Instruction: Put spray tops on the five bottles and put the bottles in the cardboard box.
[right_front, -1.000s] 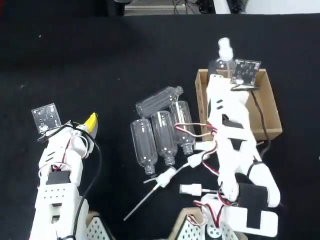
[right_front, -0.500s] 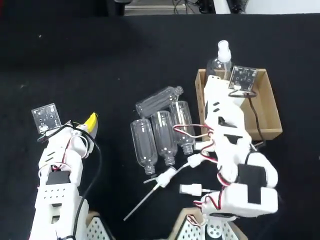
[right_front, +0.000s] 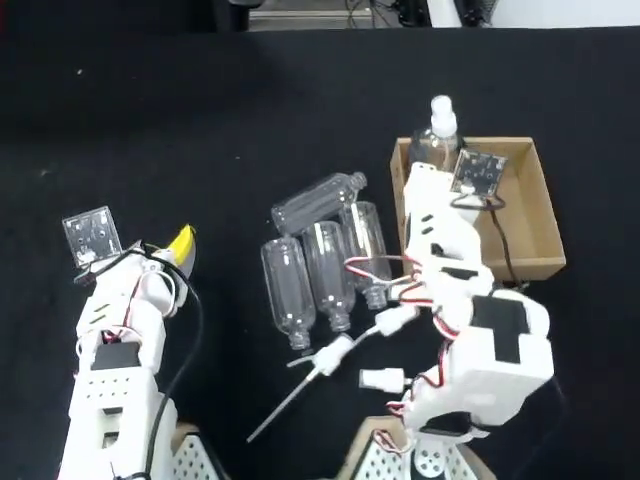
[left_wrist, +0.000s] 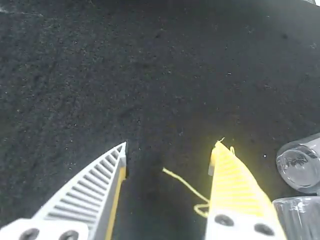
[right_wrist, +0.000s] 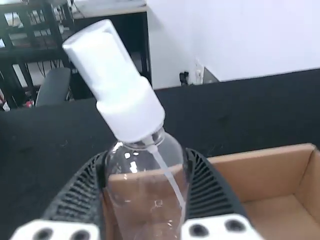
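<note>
Black cloth (right_front: 200, 120) covers the table, room clutter and a white wall behind in the right wrist view.

Right gripper (right_wrist: 145, 165): jaws clamped on the capped bottle (right_wrist: 142, 185), one dark finger (right_wrist: 85, 185) on each side of the clear body. White spray top (right_wrist: 117, 100) is seated on the neck, dip tube visible inside.

Delta vs 1 s ago: right arm has pulled back toward its base and swung slightly left. The capped bottle (right_front: 437, 145) came with it, slightly lower but still at the cardboard box's far-left corner. It's tilted, top pointing away from the arm. Can't tell if its base is inside the box or just over the rim. The arm's lower links have also rotated.

No change elsewhere:
- four uncapped bottles (right_front: 320, 260) lie clustered on the cloth, left of the box, touching each other
- loose spray tops (right_front: 335, 352) lie just in front of that cluster, tubes attached
- left gripper (left_wrist: 171, 145) parked low over bare cloth, jaws wide apart, holding nothing, well left of the cluster; the ends of two bottles sit at the edge of its wrist view
</note>
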